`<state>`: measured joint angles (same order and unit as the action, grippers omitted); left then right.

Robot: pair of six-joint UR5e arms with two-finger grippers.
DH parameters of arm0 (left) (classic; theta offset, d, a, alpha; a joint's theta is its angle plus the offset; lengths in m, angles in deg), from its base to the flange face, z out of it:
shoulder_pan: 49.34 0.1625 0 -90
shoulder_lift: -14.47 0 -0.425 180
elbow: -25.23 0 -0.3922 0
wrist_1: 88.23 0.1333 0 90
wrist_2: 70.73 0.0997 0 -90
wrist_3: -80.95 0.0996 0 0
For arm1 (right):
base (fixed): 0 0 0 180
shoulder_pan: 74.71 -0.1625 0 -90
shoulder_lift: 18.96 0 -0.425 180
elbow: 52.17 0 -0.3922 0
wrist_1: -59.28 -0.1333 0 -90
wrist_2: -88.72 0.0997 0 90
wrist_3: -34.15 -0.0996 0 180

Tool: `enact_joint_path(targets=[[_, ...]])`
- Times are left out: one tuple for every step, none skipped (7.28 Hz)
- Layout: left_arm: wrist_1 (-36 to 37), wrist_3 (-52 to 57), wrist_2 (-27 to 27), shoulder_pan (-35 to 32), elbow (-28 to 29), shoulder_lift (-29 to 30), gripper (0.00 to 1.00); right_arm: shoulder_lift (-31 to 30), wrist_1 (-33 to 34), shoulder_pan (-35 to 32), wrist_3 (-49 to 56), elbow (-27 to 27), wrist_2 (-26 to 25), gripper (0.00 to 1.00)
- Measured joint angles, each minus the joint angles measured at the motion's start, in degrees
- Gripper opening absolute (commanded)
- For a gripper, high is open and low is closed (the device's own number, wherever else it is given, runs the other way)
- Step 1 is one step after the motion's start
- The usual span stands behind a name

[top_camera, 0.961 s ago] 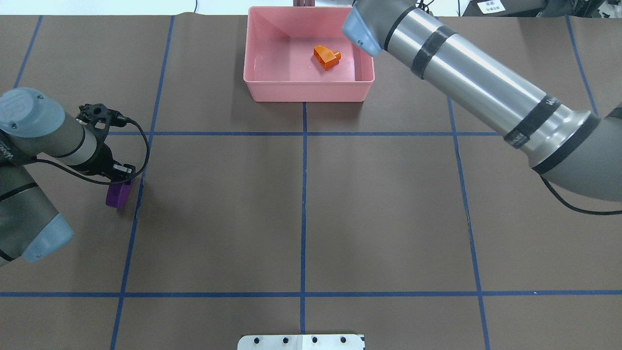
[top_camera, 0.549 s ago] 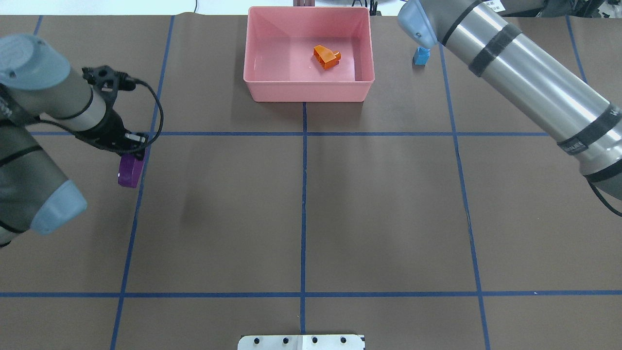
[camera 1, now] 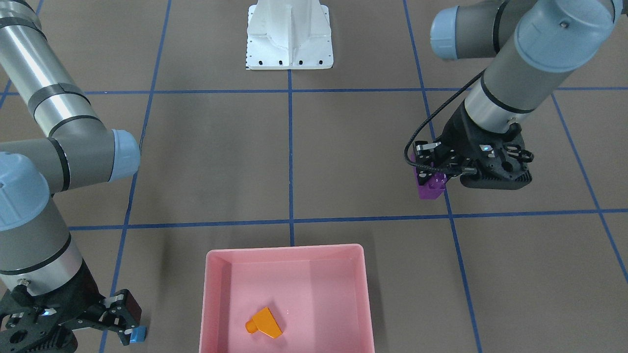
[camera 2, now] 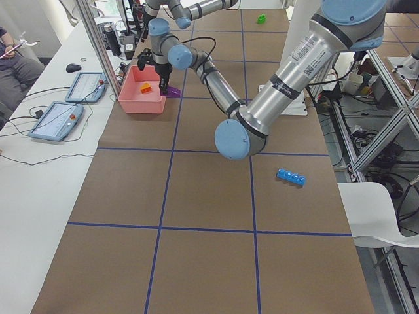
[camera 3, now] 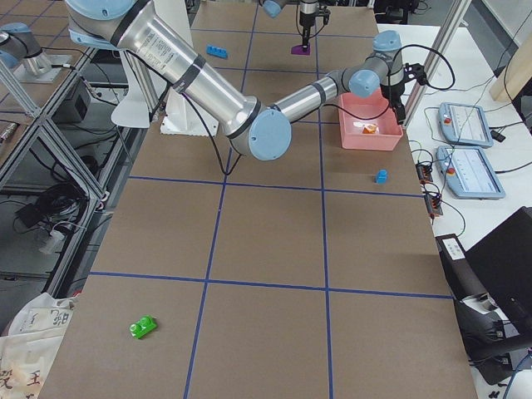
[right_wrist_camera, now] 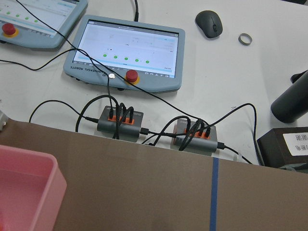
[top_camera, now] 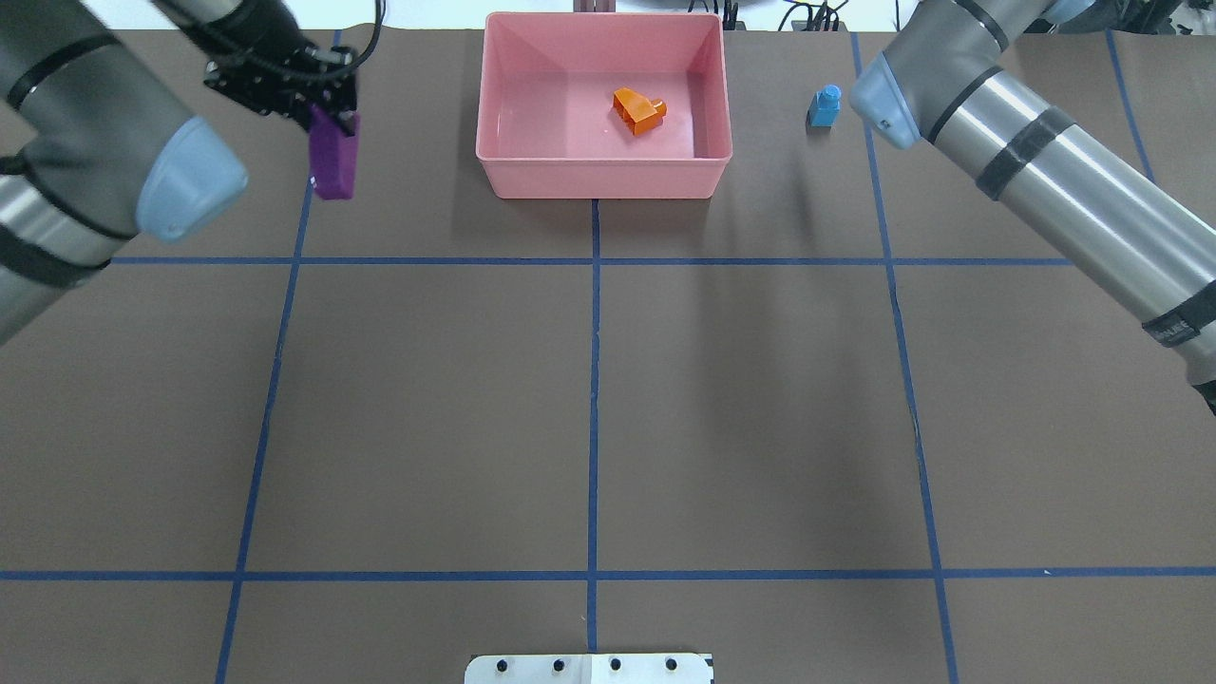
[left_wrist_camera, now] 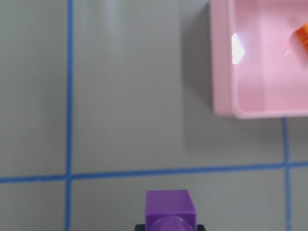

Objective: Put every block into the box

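Left gripper (top_camera: 323,106) clamped on the purple block (top_camera: 333,163), which is held just left of the box (top_camera: 603,186) in the overhead view.
The right gripper (camera 1: 125,318) is seen with its fingers spread and nothing between them, close by the light-blue block (top_camera: 824,106), which stands on the table to the right of the box. The orange block (top_camera: 638,111) lies inside the box.

Five blocks in all: one orange block (top_camera: 638,111) at upper centre, one purple block (top_camera: 333,161) at upper left, one light-blue block (top_camera: 824,105) at upper right, one long blue block (camera 2: 291,177), one green block (camera 3: 143,327). One pink box (top_camera: 602,186). Two robot arms: left arm (top_camera: 76,180), right arm (top_camera: 1064,171). Two tablets: near tablet (camera 3: 476,173), far tablet (camera 3: 460,125).
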<state>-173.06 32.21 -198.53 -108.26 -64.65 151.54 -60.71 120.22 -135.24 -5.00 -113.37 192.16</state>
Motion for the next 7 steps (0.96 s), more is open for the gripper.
enact_joint_path(targets=[[-4.9,-2.61,0.02,-0.23,8.87,6.58,0.0,-0.99,-3.94,0.96,-0.14,2.5,-1.71,0.99],[-11.58,-5.87,0.19,-0.16,17.08,10.96,0.0,-1.32,-6.98,2.07,-0.39,5.14,-2.79,0.99],[-18.22,-8.49,1.33,0.26,24.29,14.07,0.0,-1.41,-8.42,2.91,-0.61,6.89,-3.08,0.99],[-22.6,-10.06,4.4,1.32,30.22,16.86,0.0,-1.43,-8.89,3.53,-0.95,8.08,-2.85,0.99],[-25.0,-10.71,7.92,2.5,34.72,19.09,0.0,-1.5,-9.08,4.05,-1.27,9.28,-2.48,0.99],[-27.63,-10.95,11.32,3.8,38.54,20.47,0.0,-1.41,-9.12,4.63,-1.42,10.47,-2.35,0.99],[-31.0,-11.06,15.29,5.43,42.74,21.52,0.0,-1.23,-9.11,5.12,-1.45,11.79,-2.31,0.99]])
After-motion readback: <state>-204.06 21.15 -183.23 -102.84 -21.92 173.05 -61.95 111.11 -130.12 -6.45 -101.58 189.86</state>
